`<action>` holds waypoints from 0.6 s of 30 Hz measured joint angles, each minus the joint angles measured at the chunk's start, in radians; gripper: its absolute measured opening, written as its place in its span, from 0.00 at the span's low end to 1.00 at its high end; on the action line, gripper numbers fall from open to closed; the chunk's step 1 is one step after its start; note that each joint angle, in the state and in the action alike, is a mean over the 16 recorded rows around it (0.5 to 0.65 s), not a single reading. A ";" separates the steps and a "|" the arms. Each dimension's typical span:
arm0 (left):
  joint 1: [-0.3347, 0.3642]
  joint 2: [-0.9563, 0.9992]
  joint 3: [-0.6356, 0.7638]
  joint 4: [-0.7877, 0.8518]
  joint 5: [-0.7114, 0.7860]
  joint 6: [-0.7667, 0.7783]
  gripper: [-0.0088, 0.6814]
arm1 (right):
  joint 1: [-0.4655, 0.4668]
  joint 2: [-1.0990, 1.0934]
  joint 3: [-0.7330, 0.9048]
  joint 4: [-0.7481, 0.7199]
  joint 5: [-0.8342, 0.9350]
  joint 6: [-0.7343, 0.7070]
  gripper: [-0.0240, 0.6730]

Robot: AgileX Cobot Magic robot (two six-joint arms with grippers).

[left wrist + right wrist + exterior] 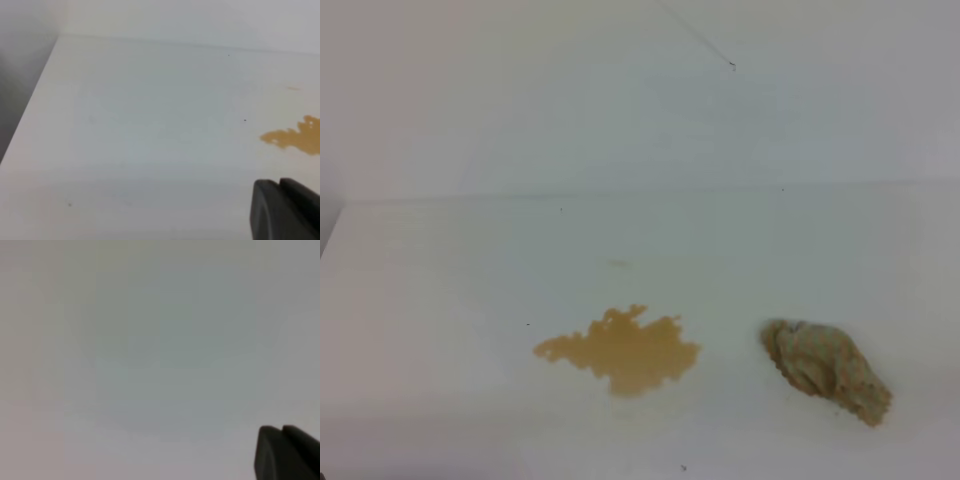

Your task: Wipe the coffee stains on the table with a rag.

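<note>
Rag (825,370) lies loose beside coffee stains (620,352) on counter (440,300); right hand (287,452) closed empty, left hand (285,210) state unclear.

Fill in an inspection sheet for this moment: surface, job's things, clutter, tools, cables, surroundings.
Surface: white table, smooth, with a few tiny dark specks.
Job's things: stain, a tan ragged blotch, unwiped, near the front middle; rag, a crumpled beige wad, lying to the right of the stain, apart from it and not held.
Clutter: one faint small mark behind the stain; nothing else seen.
Tools: left tool, only a dark edge in its wrist view, state not readable; right tool, shut, holding nothing visible. Neither appears in the high view.
Cables: nothing seen.
Surroundings: plain pale wall behind the table.
</note>
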State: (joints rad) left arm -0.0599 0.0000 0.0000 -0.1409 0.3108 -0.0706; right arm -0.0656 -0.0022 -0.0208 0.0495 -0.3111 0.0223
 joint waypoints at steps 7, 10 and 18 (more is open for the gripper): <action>0.000 0.000 0.000 0.000 0.000 0.000 0.01 | 0.000 0.047 -0.151 -0.010 0.120 0.011 0.03; 0.000 0.000 0.000 0.000 0.000 0.000 0.01 | 0.000 0.106 -0.242 -0.016 0.239 0.011 0.03; 0.000 0.000 0.000 0.000 0.000 0.000 0.01 | 0.000 0.387 -0.483 -0.007 0.506 -0.002 0.03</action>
State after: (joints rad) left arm -0.0599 0.0000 0.0000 -0.1409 0.3108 -0.0706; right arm -0.0656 0.3844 -0.5039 0.0420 0.1949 0.0204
